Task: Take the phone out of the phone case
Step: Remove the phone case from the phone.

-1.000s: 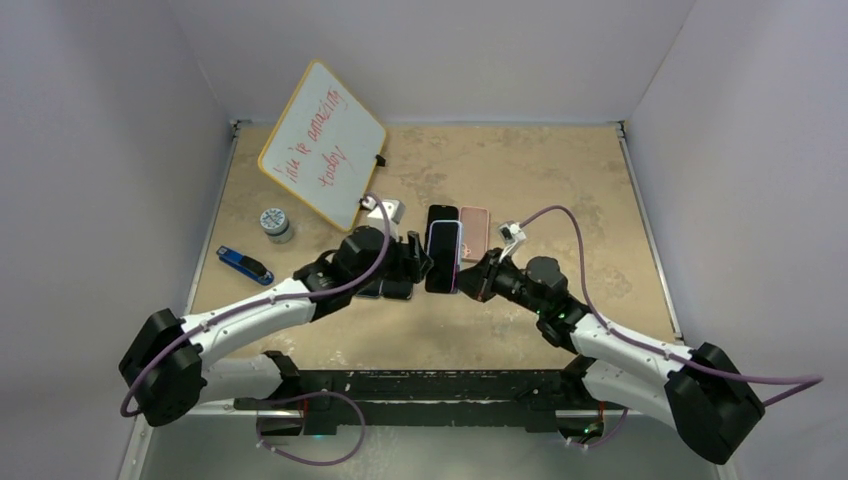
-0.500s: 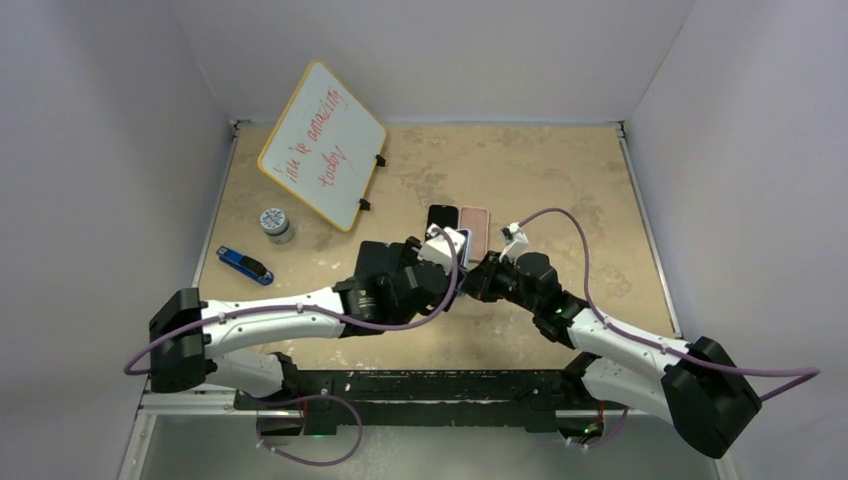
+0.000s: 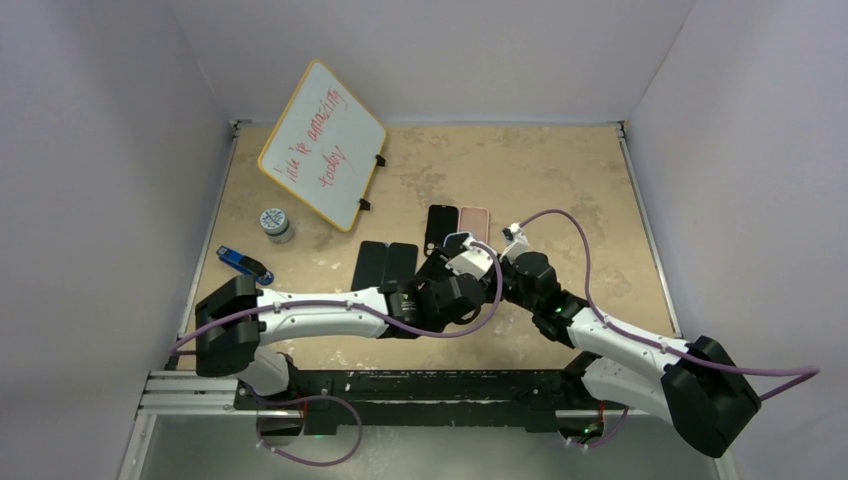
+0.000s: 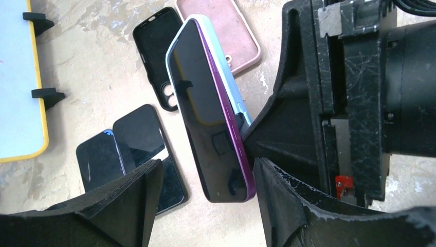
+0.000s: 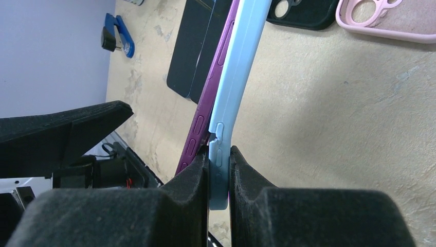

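Phone [image 4: 211, 118], purple-edged with a dark screen, is held up off the table at a tilt, screen facing up. Its long axis runs straight away from the left gripper [image 4: 208, 172], whose jaws are spread on either side of the near end. The far end sits in the light blue phone case [image 5: 241, 77]; the near end is splayed out of it. The right gripper [image 5: 219, 154] is clamped on the case's side wall alone, with the phone just outside its finger.
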Motion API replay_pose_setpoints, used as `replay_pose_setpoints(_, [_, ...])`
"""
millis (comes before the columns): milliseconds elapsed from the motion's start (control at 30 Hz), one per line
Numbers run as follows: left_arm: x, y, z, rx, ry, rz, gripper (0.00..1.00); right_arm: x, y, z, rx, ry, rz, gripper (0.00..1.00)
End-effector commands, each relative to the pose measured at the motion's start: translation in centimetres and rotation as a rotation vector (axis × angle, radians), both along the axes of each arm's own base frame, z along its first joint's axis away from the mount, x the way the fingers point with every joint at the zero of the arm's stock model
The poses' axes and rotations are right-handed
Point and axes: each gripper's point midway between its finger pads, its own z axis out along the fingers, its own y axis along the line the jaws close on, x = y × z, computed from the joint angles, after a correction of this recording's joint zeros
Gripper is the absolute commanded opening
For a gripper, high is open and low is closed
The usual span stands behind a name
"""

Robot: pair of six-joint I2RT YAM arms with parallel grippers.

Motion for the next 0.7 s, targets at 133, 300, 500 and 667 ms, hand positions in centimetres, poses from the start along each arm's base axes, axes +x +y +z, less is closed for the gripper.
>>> replay_pose_setpoints(133, [0.3, -0.8, 0.3, 0.091, -0.057, 0.049, 0.65, 1.5, 1.6, 5.1, 0.123, -0.089, -0.002, 0.0])
replay_pose_setpoints(300, [-0.1, -0.7, -0.3, 0.154, -0.053, 0.06, 0.62, 1.5, 1.6, 5.1, 0.127, -0.083, -0.003, 0.0])
replay_pose_setpoints(500, [-1.3, -0.5, -0.5, 0.116, 0.014, 0.031, 0.62, 1.5, 1.4, 4.9, 0.119, -0.081, -0.017, 0.0])
replay_pose_setpoints(667, [-2.2, -1.0, 1.0, 0.016, 0.046, -0.027, 0.63, 1.7, 1.4, 5.0, 0.118, -0.085, -0.019, 0.0])
